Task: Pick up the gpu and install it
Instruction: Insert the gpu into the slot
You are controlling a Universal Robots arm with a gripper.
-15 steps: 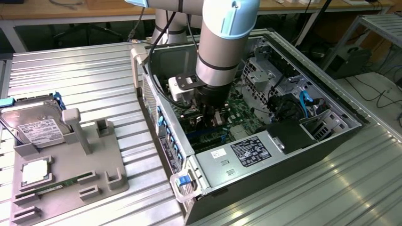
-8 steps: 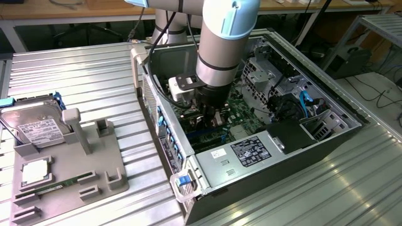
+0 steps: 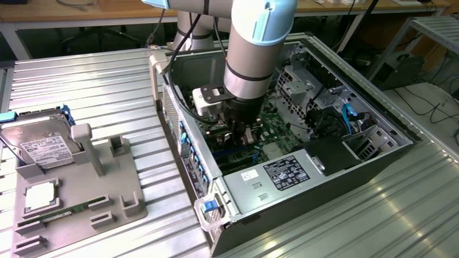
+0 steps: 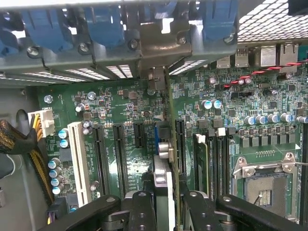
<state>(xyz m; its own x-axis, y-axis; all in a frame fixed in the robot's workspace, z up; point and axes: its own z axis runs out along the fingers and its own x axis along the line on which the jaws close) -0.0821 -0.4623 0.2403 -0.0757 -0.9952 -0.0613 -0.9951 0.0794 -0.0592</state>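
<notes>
The claw (image 4: 168, 214) gripped the gpu (image 4: 162, 175). The card stood on its thin edge, its long side lined up with the green board's (image 4: 120, 106) slots.

The exterior camera is mounted high, off the arm (image 3: 255, 48). It looks down obliquely at the ribbed metal table (image 3: 93, 80) from a moderate distance. Its field takes in the open computer case (image 3: 251, 209) toward the exterior view's right and the grey parts holder (image 3: 72, 209) toward its left.

The wrist camera sits inside the case, close to the motherboard (image 4: 115, 101). It faces the board squarely, sighting past the gripper (image 4: 168, 202) and the gpu (image 4: 162, 175) clamped edge-on between its fingers.

Both views share the motherboard's slot area beneath the arm.
</notes>
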